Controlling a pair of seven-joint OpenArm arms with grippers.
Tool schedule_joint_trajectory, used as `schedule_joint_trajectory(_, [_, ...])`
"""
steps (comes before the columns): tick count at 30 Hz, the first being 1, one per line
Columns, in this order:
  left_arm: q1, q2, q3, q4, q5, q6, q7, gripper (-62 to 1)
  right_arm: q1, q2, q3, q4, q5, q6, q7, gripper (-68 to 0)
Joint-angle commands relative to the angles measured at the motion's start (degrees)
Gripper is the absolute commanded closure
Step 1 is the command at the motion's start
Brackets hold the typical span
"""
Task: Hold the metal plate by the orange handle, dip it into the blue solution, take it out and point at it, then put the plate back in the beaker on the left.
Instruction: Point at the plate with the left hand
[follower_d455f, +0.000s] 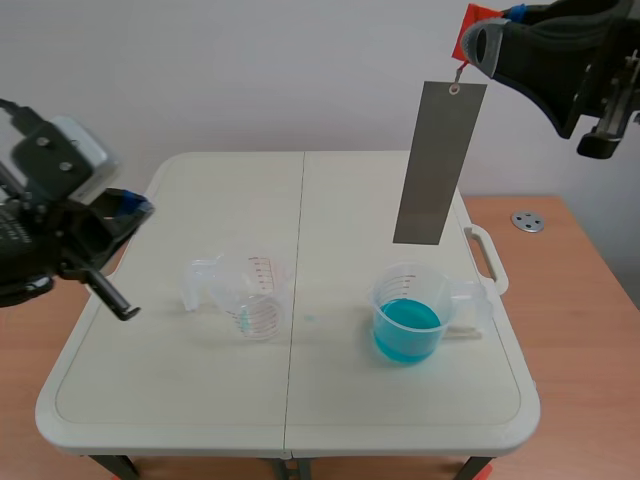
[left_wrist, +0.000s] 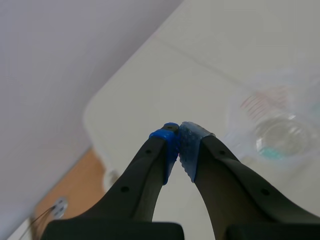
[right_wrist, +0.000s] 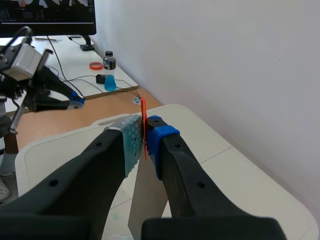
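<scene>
Table (follower_d455f: 330, 400), right tool (right_wrist: 145, 142) pinching orange handle (right_wrist: 143, 107) of metal plate (follower_d455f: 438, 165) above blue solution (follower_d455f: 405, 325), left tool (left_wrist: 179, 137) pressed together, beaker (follower_d455f: 258, 300) scale unreadable.

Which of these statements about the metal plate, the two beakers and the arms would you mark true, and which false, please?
1. The right gripper pinches the orange handle between its fingers, and the grey rectangular metal plate hangs below. True.
2. The plate's lower end sits in the blue solution. False: it hangs above the liquid.
3. The left gripper is shut on nothing. True.
4. The plate stands in the clear plastic beaker on the left. False: no plate is in it.
</scene>
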Motion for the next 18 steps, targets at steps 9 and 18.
schedule_joint_trajectory(9, [23.32, -12.57, -18.62, -0.17, -3.61, 13.68, -0.96, -1.5, 0.63, -0.07, 0.42, -2.6, 0.96, 0.39, 1.36, -1.1])
schedule_joint_trajectory(18, [41.35, -14.05, -21.88, -5.35, -2.86, 12.68, -1.01, -1.5, 0.61, -0.07, 0.37, -2.69, 0.76, 0.39, 1.36, -1.1])
